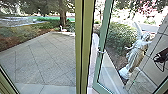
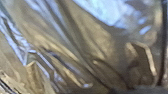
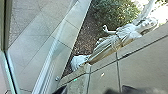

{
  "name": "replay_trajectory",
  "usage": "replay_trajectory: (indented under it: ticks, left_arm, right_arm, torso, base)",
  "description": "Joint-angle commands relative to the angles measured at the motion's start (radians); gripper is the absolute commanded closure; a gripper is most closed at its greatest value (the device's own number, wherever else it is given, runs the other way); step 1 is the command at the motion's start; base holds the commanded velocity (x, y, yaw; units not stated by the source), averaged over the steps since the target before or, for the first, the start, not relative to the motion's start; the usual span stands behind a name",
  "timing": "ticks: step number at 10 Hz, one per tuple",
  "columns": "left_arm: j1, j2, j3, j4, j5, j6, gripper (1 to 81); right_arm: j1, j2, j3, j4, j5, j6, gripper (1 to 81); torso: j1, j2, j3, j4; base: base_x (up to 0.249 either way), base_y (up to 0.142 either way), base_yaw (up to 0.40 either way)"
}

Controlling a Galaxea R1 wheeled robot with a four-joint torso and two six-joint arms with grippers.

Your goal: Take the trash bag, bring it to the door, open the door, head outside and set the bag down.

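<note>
Close in front of the left wrist camera is the shiny, crumpled, see-through film of the trash bag [image 2: 75,50]; whether my left gripper holds it cannot be made out. In the head view, a green-framed glass door [image 1: 98,68] stands at an angle beside a thick olive post [image 1: 85,45]. A small metal fitting [image 1: 100,52] sits on the door's edge. A dark thing with thin loops [image 1: 162,59] is at the head view's right edge, its nature unclear. How my right gripper stands cannot be told.
Beyond the glass lies a paved yard [image 1: 42,57] with planting and a tree trunk [image 1: 62,13]. A pale winged statue [image 1: 136,55] stands at the right beside a bush [image 1: 117,36] and a panelled wall [image 3: 142,60].
</note>
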Motion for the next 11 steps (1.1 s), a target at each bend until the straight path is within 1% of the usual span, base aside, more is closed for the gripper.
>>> replay_trajectory:
  ticks: [1,4,5,6,8,10,11]
  left_arm:
    - [-0.03,0.004,0.008,-0.006,0.054,0.004,81.1]
    - [-0.03,0.006,0.008,-0.006,0.054,0.004,81.1]
    - [-0.03,0.004,0.008,-0.006,0.054,0.004,81.1]
    - [-0.03,0.006,0.008,-0.005,0.054,0.004,81.1]
    - [-0.03,0.006,0.008,-0.003,0.054,0.005,81.1]
    - [-0.03,0.007,0.008,0.0,0.053,0.005,81.1]
    - [-0.032,0.01,0.008,0.004,0.05,0.007,81.1]
  right_arm:
    - [0.231,0.022,-0.157,-0.147,0.202,-0.006,1.0]
    - [0.223,0.059,-0.18,-0.136,0.197,-0.003,1.0]
    - [0.199,0.072,-0.193,-0.08,0.185,-0.003,1.0]
    - [0.156,0.074,-0.187,0.002,0.167,-0.013,1.0]
    - [0.114,0.07,-0.141,0.125,0.079,-0.02,1.0]
    - [0.087,0.044,-0.044,0.253,-0.032,-0.021,1.0]
    - [0.074,0.036,0.003,0.318,-0.075,-0.02,1.0]
  torso:
    - [0.0,0.0,0.0,0.0]
    - [-0.001,0.0,0.0,0.0]
    - [-0.001,0.0,0.0,0.0]
    - [0.0,0.0,0.0,0.0]
    - [0.0,0.0,0.0,0.0]
    - [0.0,0.0,0.0,0.0]
    - [0.0,0.0,0.0,0.0]
  base:
    - [0.0,0.0,0.0]
    - [0.0,0.0,0.0]
    - [0.0,0.0,0.0]
    - [0.0,0.0,0.0]
    - [0.0,0.0,0.0]
    - [0.0,0.0,0.0]
    - [0.0,0.0,0.0]
